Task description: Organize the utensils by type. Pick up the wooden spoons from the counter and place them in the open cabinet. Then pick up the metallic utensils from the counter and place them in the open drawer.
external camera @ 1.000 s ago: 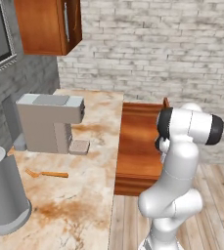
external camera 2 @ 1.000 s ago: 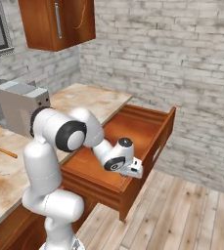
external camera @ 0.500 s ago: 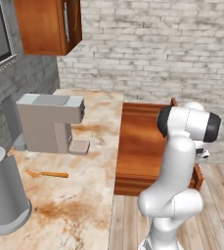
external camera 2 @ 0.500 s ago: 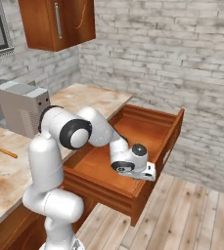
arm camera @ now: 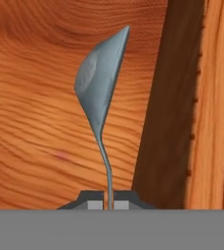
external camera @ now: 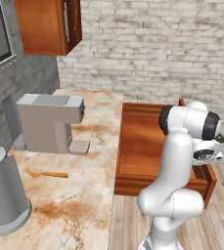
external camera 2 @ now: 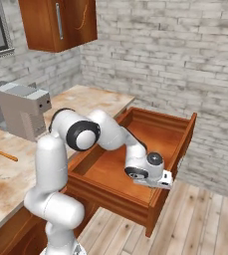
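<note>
the two-finger claw (arm camera: 107,201) is pinching shut on the thin handle of a slim silvery-grey metal spoon (arm camera: 100,93), whose oval bowl is sticking out straight ahead of the fingertips. directly beyond the claw lies the smooth reddish-brown wooden bottom of the wide open drawer (arm camera: 40,112), with one of its darker side walls standing just beside the spoon's bowl. in the right base view the claw (external camera 2: 161,182) is hanging low inside the drawer (external camera 2: 158,133), close to its front corner.

the spoon looks light, stiff and slick, so a narrow pinch on the handle is likely letting it pivot or slip; a grip nearer the neck would probably steady it, and releasing it low should keep it from bouncing.

well off to the claw's side, on the beige-tan marbled tabletop (external camera: 101,146), a light orange-brown wooden fork (external camera: 47,173) is lying flat near a grey coffee machine (external camera: 47,122) and a grey metal kettle (external camera: 3,195). it too should be light and rigid, best taken mid-handle. above it hangs the reddish-brown wall cabinet (external camera: 42,24).

no brands, labels or writing can be read anywhere.
</note>
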